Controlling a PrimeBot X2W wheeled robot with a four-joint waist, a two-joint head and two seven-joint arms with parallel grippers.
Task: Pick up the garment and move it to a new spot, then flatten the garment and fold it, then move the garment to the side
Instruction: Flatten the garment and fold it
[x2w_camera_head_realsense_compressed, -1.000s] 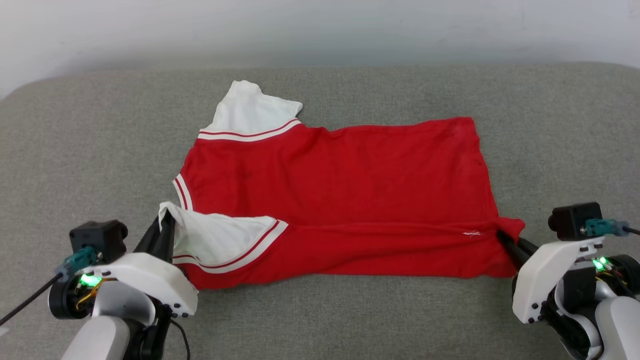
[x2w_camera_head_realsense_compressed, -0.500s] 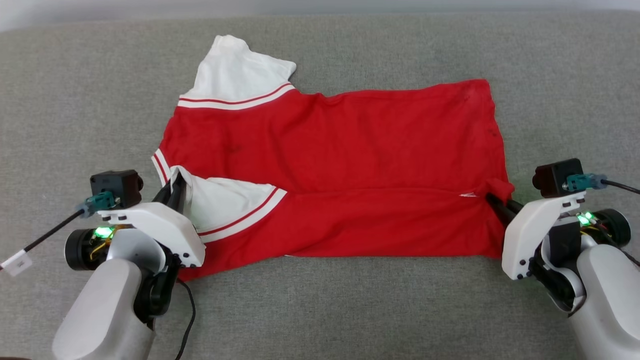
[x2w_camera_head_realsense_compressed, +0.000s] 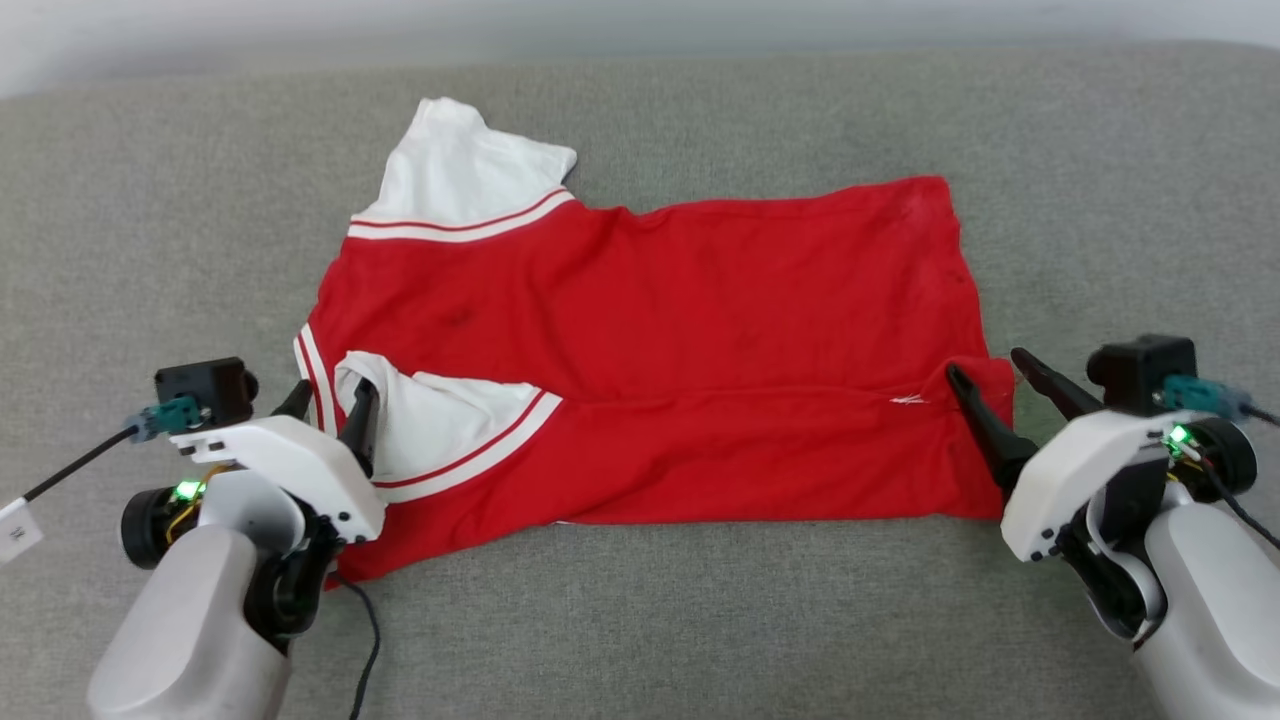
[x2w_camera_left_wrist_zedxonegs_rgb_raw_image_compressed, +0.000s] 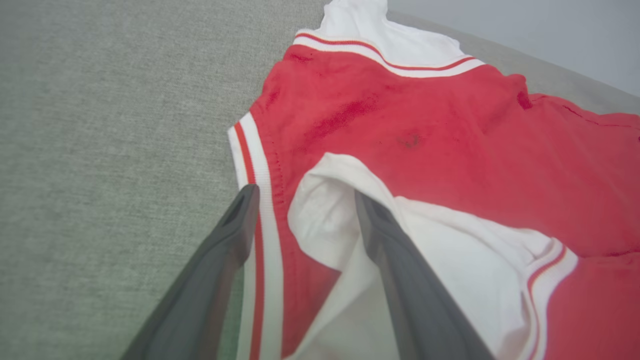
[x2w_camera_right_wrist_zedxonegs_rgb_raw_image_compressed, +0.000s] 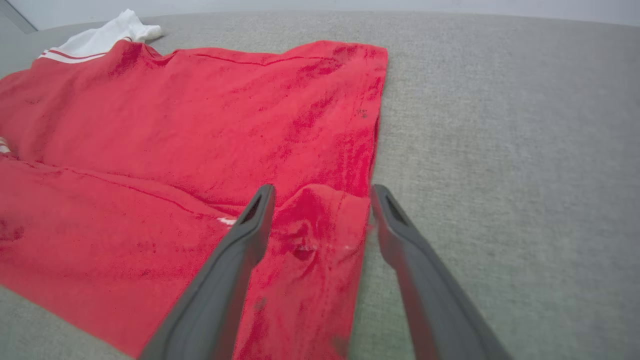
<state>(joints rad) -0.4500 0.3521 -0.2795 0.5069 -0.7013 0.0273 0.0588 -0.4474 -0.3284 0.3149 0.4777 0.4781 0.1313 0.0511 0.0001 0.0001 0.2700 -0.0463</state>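
Garment: red jersey shirt (x2w_camera_head_realsense_compressed: 680, 330) lying spread crosswise on the middle of the grey upholstered surface (x2w_camera_head_realsense_compressed: 640, 620), neck end toward its left edge, hem toward its right edge.
Fold: the near long side is turned over onto the body, leaving a straight crease that runs left to right.
Far sleeve: white far sleeve (x2w_camera_head_realsense_compressed: 460, 170) with red-and-white striped seam, sticking out toward the far edge.
Near sleeve: white near sleeve (x2w_camera_head_realsense_compressed: 440, 415) lies folded in on top of the red body, at the near left corner of the shirt.
Neck trim: striped neck trim (x2w_camera_head_realsense_compressed: 312, 365) at the shirt's left end.
Left gripper: left gripper (x2w_camera_head_realsense_compressed: 333, 388) at the neck end, fingers spread apart. In the left wrist view (x2w_camera_left_wrist_zedxonegs_rgb_raw_image_compressed: 305, 194) one finger lies by the neck trim, the other on the near sleeve; nothing is pinched.
Right gripper: right gripper (x2w_camera_head_realsense_compressed: 988, 362) at the hem end, fingers spread. In the right wrist view (x2w_camera_right_wrist_zedxonegs_rgb_raw_image_compressed: 324, 190) they stand either side of the puckered near hem corner, not clamping it.
Background: pale wall (x2w_camera_head_realsense_compressed: 640, 20) beyond the far edge.
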